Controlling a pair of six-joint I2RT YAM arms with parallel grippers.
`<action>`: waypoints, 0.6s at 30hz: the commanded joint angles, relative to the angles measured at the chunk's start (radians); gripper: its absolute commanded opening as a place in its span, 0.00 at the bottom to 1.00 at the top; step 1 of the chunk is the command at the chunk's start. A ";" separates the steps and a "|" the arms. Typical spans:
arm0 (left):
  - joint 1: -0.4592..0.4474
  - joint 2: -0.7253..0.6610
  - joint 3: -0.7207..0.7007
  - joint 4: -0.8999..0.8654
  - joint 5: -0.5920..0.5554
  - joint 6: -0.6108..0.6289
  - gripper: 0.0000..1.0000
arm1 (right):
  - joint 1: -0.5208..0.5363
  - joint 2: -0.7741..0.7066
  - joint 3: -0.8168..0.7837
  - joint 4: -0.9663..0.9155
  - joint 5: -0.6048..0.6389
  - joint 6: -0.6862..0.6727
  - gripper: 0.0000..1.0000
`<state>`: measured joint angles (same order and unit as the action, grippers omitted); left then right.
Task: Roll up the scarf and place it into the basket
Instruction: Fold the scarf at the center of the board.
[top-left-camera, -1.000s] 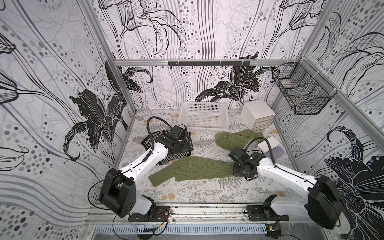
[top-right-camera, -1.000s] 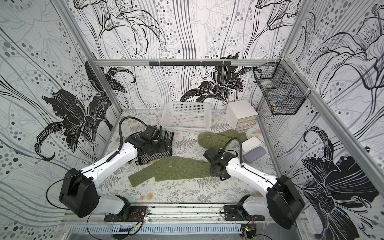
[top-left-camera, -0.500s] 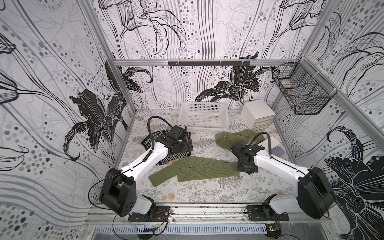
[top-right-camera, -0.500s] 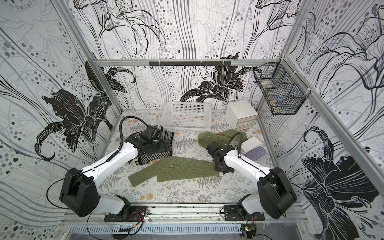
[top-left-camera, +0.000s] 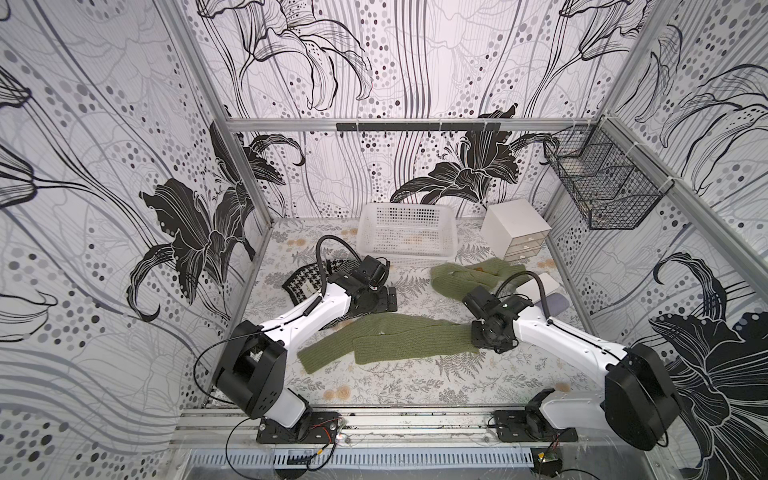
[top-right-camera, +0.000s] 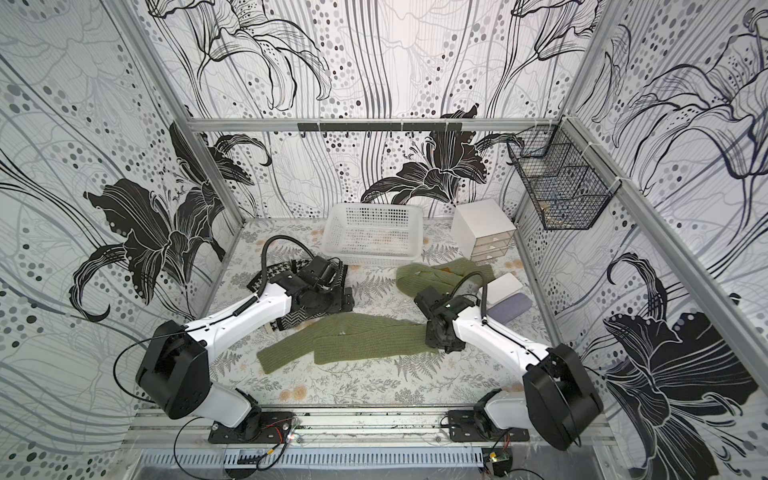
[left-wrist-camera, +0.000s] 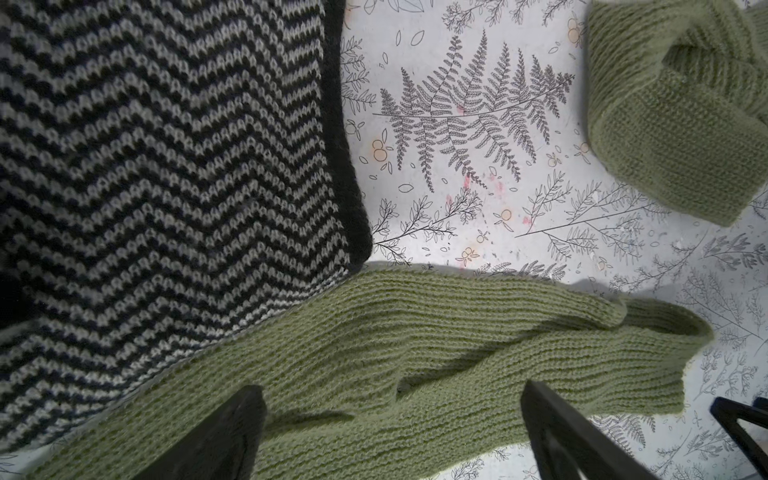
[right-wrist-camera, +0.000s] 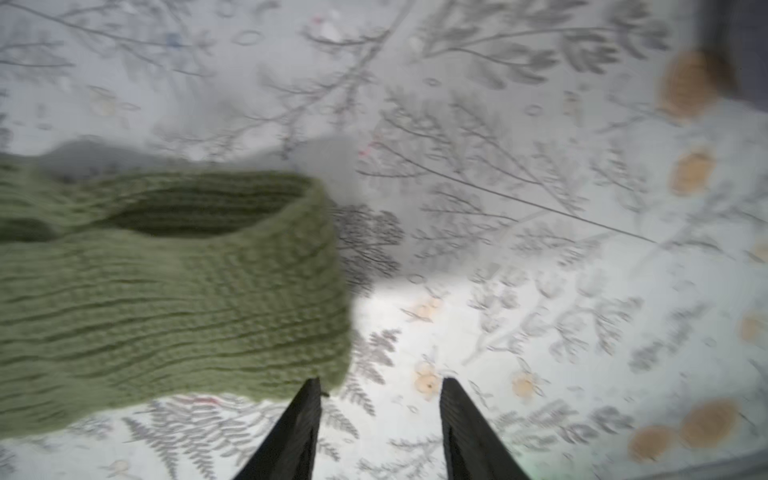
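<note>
The green knitted scarf (top-left-camera: 399, 340) lies folded lengthwise across the middle of the table in both top views (top-right-camera: 365, 343). My left gripper (left-wrist-camera: 390, 388) hangs open above its left half, both black fingers wide apart with only the knit (left-wrist-camera: 415, 353) below them. My right gripper (right-wrist-camera: 380, 386) stands open at the scarf's right end (right-wrist-camera: 166, 299). One finger (right-wrist-camera: 307, 415) is at the fabric's corner, and only bare table shows between the fingers. The white perforated basket (top-left-camera: 405, 249) sits at the back centre and looks empty.
A black-and-white zigzag knit (top-left-camera: 307, 282) lies under my left arm. A second green knit piece (top-left-camera: 465, 276) lies in front of the basket. A white drawer box (top-left-camera: 515, 230) stands back right, flat white and grey items (top-left-camera: 548, 291) by the right wall, and a black wire basket (top-left-camera: 602, 191) hangs above.
My right arm moved slightly toward the back and stayed at the scarf's right end, which now lies slightly further right. The left arm has moved slightly.
</note>
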<state>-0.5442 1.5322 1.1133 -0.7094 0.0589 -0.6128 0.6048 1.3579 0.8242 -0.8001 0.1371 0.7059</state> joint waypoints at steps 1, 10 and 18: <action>0.007 -0.023 0.018 -0.001 -0.033 0.015 0.99 | 0.004 0.060 0.007 0.160 -0.127 -0.051 0.51; 0.056 -0.057 -0.020 0.011 -0.017 0.029 0.99 | -0.001 0.257 -0.015 0.150 -0.107 -0.005 0.09; 0.075 -0.044 -0.026 0.030 0.020 0.060 0.99 | 0.055 -0.035 -0.022 -0.361 0.270 0.235 0.00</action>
<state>-0.4694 1.4773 1.0927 -0.7086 0.0547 -0.5858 0.6357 1.3872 0.7635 -0.8787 0.2092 0.8116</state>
